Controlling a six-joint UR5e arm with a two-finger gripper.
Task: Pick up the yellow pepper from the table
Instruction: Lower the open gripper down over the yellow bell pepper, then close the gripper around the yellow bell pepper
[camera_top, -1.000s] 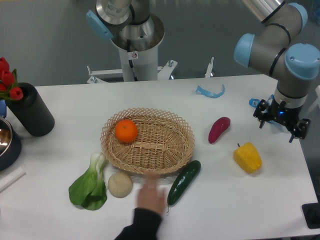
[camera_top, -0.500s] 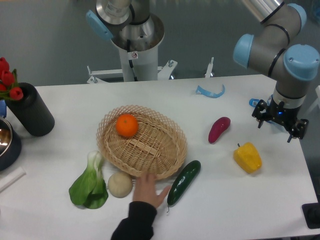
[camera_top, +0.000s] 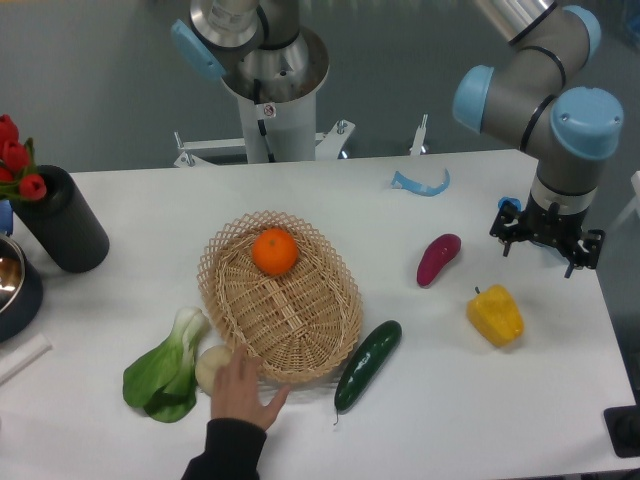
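Since a moment ago my gripper (camera_top: 545, 244) has slid a little to the side, and a person's hand (camera_top: 240, 388) has turned the basket (camera_top: 282, 296) with the orange (camera_top: 275, 251) in it. I cannot tell if my fingers are wide or narrow from here, but they hold nothing. The yellow pepper (camera_top: 495, 314) lies on the table (camera_top: 430, 420), a bit in front of my gripper and lower down. I think I should go straight over it, open wide, and come down around its fat middle. Nothing is close beside it. The magenta vegetable (camera_top: 438, 259) lies apart, so there is room.
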